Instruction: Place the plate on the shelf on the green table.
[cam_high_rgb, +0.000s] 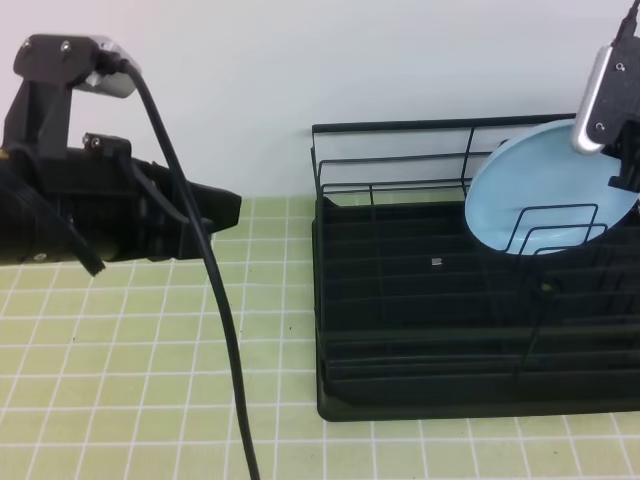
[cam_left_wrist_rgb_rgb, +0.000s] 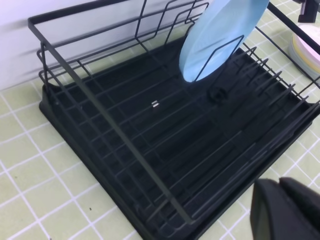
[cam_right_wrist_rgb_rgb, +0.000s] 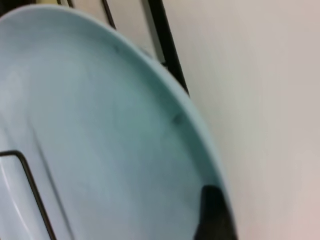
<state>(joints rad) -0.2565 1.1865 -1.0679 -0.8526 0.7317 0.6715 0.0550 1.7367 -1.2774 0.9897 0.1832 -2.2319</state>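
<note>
The light blue plate (cam_high_rgb: 540, 190) stands tilted on edge in the back right part of the shelf (cam_high_rgb: 420, 330), leaning among the wire dividers. The left wrist view shows the plate (cam_left_wrist_rgb_rgb: 220, 35) from the side, over the shelf's black tray base (cam_left_wrist_rgb_rgb: 150, 130). My right gripper (cam_high_rgb: 625, 160) is at the plate's upper right rim, partly cut off by the frame edge. In the right wrist view the plate (cam_right_wrist_rgb_rgb: 100, 125) fills the frame, with one dark fingertip (cam_right_wrist_rgb_rgb: 214, 215) against its rim. My left gripper (cam_high_rgb: 225, 210) hangs shut over the green table (cam_high_rgb: 150, 380), left of the shelf and holding nothing.
A black cable (cam_high_rgb: 215, 300) runs down from the left arm across the tiles. A stack of pale plates (cam_left_wrist_rgb_rgb: 307, 50) sits to the right of the shelf. A white wall rises right behind the shelf's top rail (cam_high_rgb: 440, 126).
</note>
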